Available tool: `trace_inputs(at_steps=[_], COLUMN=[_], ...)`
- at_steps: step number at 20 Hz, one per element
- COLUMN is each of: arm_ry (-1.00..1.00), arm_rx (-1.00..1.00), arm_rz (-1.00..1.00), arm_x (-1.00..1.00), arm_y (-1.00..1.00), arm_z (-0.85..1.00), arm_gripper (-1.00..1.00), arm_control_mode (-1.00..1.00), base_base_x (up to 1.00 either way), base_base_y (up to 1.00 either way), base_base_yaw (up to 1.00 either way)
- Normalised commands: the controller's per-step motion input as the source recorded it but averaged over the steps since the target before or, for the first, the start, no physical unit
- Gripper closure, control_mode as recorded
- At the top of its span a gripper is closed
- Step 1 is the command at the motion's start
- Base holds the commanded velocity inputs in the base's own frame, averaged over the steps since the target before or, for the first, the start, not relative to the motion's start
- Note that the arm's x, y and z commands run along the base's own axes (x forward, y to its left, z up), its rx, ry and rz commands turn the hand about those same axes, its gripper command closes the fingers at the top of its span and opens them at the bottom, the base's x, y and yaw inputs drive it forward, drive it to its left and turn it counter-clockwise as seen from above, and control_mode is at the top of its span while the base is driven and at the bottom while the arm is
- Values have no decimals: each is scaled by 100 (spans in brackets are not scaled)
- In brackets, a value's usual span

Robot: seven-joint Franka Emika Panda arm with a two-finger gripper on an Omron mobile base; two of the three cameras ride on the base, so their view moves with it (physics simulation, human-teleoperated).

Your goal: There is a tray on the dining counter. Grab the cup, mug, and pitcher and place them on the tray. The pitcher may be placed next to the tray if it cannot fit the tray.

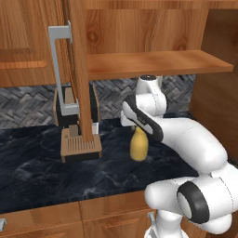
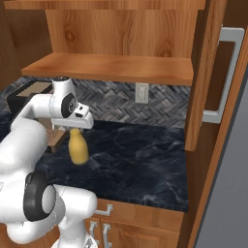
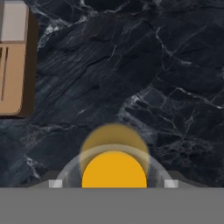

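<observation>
The mustard-yellow pitcher (image 1: 138,146) (image 2: 78,148) stands upright over the black marble counter backed by grey herringbone tiles. My gripper (image 1: 138,131) (image 2: 76,130) (image 3: 113,183) comes straight down on it, with a jaw on each side of its narrow top, shut on it. From the hand view the pitcher (image 3: 114,168) is a yellow disc between the fingertips (image 3: 55,183). Its neck shows just below my hand in the right base view. I cannot tell whether its base touches the counter. The tray, cup, mug and dining counter are out of view.
A wood-and-black coffee machine (image 1: 76,128) (image 3: 11,61) stands on the counter left of the pitcher. An open cabinet door (image 1: 79,69) with a grey handle hangs in front of it. A wooden shelf (image 2: 111,68) runs overhead, and another open door (image 2: 213,77) stands at the right.
</observation>
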Motion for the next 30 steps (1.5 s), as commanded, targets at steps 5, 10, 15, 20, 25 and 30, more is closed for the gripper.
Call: trace_inputs(at_steps=[5, 10, 15, 20, 25, 30], arm_ry=[-1, 0, 0, 0, 0, 0], arm_rx=[0, 0, 0, 0, 0, 0], arm_rz=[0, 0, 0, 0, 0, 0], arm_x=[-43, -41, -32, -29, -25, -14], arm_y=[-25, -21, -17, -10, 0, 0], arm_z=[30, 29, 29, 31, 26, 32], arm_gripper=[100, 100, 100, 100, 100, 100], arm_control_mode=[-100, -100, -100, -100, -100, -100], base_base_x=[0, 0, 0, 0, 0, 0], base_base_y=[0, 0, 0, 0, 0, 0], base_base_yaw=[0, 0, 0, 0, 0, 0])
